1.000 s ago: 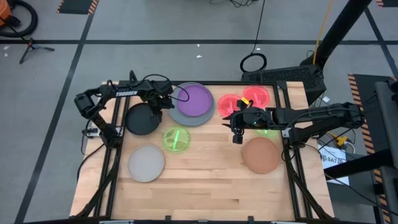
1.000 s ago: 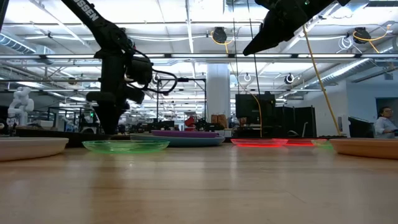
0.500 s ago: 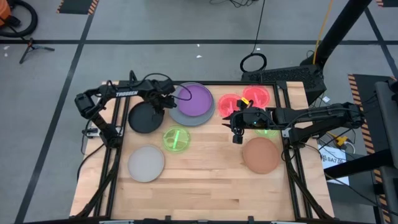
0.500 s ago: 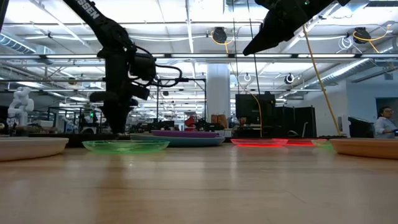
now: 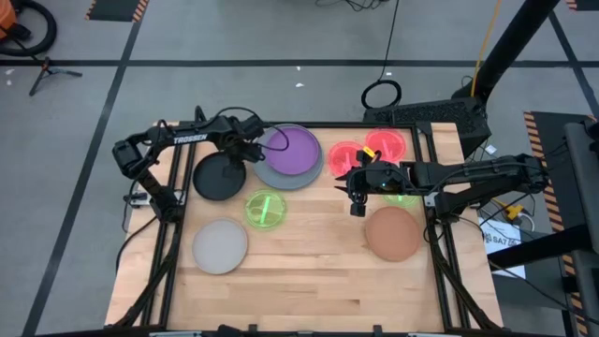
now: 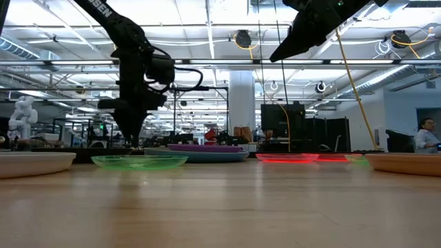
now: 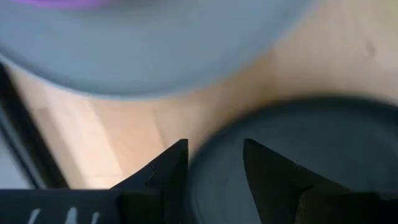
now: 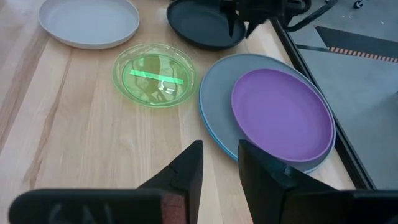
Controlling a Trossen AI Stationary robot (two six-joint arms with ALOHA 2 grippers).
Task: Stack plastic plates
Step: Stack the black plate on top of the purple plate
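Since the left gripper is already down at the black plate, what matters is where that plate lies from the grey plate, the base of the stack. The black plate sits just beside the grey plate's left edge, on the side toward the left arm, near it but apart from it. The gripper is at the black plate's rim on the edge nearest the grey plate. The left wrist view shows its two fingers a little apart, one on each side of that rim. They have not closed onto it yet.

The purple plate rests on the grey plate. The likely carry is short, from the black plate across the small gap and onto the purple one.

The right gripper hovers well to the right of the grey plate, its fingers slightly parted and holding nothing. The left arm is plainly the nearer one for this plate.
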